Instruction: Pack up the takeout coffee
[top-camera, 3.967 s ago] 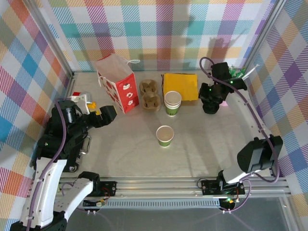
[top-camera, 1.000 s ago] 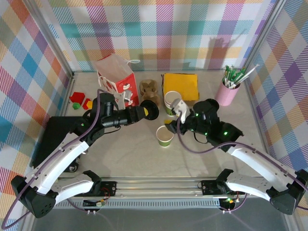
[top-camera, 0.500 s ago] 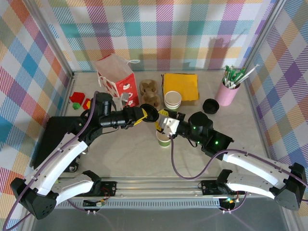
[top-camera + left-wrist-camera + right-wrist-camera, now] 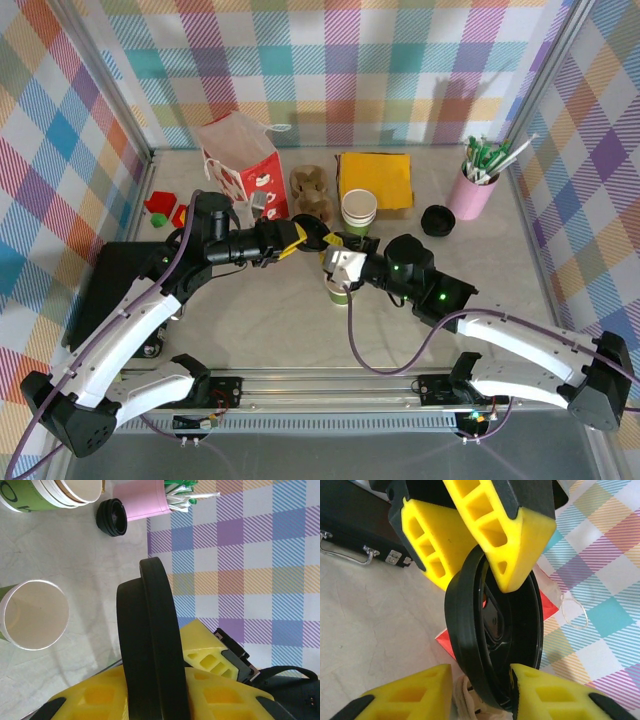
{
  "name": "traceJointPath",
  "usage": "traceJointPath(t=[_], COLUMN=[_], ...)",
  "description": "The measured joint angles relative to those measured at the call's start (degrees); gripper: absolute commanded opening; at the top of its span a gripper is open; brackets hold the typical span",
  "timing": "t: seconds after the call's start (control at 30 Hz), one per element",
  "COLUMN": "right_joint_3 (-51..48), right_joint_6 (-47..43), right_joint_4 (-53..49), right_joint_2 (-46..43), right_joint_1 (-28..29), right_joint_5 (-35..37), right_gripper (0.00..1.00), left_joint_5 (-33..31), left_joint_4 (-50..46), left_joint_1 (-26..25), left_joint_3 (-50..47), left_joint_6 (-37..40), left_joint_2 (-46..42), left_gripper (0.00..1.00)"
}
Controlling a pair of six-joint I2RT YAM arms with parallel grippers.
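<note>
Just one takeout coffee (image 4: 34, 615), one cup stack (image 4: 359, 212) (one lid (image 4: 150, 645) gripped).

pale table (image 4: 250, 320) holds a red bag (image 4: 243, 180), pulp carrier (image 4: 310, 195), yellow napkins (image 4: 376, 178). cup stack (image 4: 359, 212), single cup (image 4: 32, 615), pink holder (image 4: 472, 195) stand nearby.

Left gripper (image 4: 130, 667) pinches upright black lid (image 4: 150, 605); open paper cup (image 4: 32, 615) at left, nested cups (image 4: 45, 492) top-left.
</note>
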Motion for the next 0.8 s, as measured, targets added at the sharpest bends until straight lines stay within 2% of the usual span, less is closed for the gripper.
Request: traceJointPath(t=[0.17, 0.53, 0.63, 0.8], right_joint_3=[0.15, 1.46, 2.99, 8.96], right_joint_6=[-0.33, -0.9, 0.42, 8.11], right_joint_4=[0.98, -1.16, -4.42, -14.73], right_joint_2=[1.01, 1.6, 1.62, 1.6], right_joint_1=[0.26, 0.74, 0.83, 1.09], right_joint_5=[0.87, 2.34, 2.78, 2.16], right_gripper=[0.27, 0.06, 0.05, 0.04], left_joint_5=[-0.39, -1.51, -1.53, -4.26], left_joint_4=[0.0, -0.52, -1.11, -6.62], left_joint_1=[0.09, 0.44, 0.44, 1.53], left_joint_3=[0.0, -0.11, -0.02, 3.87], left_joint_6=[0.0, -0.17, 0.07, 3.98], left_joint_2=[0.0, -0.15, -0.17, -1.14], left_gripper=[0.16, 0.17, 0.28, 0.62])
